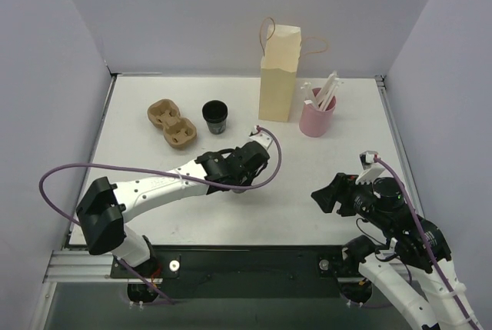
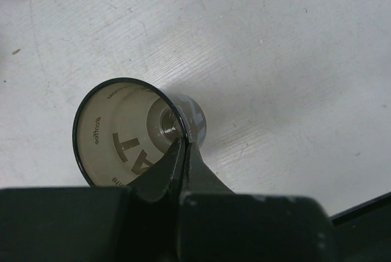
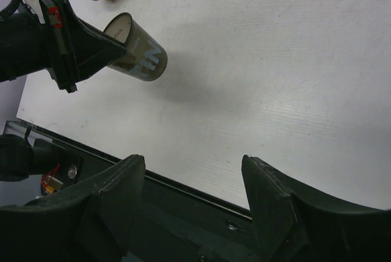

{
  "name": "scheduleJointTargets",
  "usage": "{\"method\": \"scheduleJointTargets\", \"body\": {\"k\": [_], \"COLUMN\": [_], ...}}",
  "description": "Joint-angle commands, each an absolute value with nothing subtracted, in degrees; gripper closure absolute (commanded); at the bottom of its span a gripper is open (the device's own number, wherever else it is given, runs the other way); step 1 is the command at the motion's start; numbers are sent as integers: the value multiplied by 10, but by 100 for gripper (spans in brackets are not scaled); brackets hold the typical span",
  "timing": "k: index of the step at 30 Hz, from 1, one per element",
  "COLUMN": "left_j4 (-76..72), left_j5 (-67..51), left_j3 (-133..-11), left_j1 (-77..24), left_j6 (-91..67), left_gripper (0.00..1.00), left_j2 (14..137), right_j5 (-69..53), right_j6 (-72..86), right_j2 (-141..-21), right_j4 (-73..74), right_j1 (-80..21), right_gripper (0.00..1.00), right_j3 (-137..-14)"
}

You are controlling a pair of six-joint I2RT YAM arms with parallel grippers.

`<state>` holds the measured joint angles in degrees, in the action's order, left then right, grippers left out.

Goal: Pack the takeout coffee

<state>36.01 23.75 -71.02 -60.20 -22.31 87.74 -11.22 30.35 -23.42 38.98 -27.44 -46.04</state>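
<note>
The left hand (image 2: 182,152) pinches the rim of a printed coffee cup (image 2: 116,134). One finger is inside the mouth and the other lies against the outer wall, so the jaws are almost together with only the cup wall between them. The cup is tilted, mouth toward the hand and base slanting away toward the white bench (image 2: 293,60); I cannot tell whether the base touches it. It sits near the middle of the bench. A second dark cup (image 1: 215,117) and a pulp carrier (image 1: 171,124) lie farther back to the left. A paper bag (image 1: 279,76) stands upright at the far side, with a pink cup of white sticks (image 1: 317,117) just beside it. The right hand (image 3: 192,167) is spread wide and holds nothing, over the near right of the bench, well apart from the cup.
</note>
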Motion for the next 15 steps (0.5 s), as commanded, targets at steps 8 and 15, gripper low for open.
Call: {"method": "scheduleJointTargets", "body": {"k": [8,15], "left_j4": [320,316], "left_j5": [244,216], "left_j3": [-729,-742], "left_j1": [-636,-646], "left_j6": [-258,-236], "left_gripper": [93,48], "left_j2": [930,897], "right_j5": [-55,35], "right_j6": [330,358], "right_j2": [-233,-233], "right_j4": [425,446], "right_j1": [-275,-274], "right_gripper": [34,35], "right_j3": [-461,-467]}}
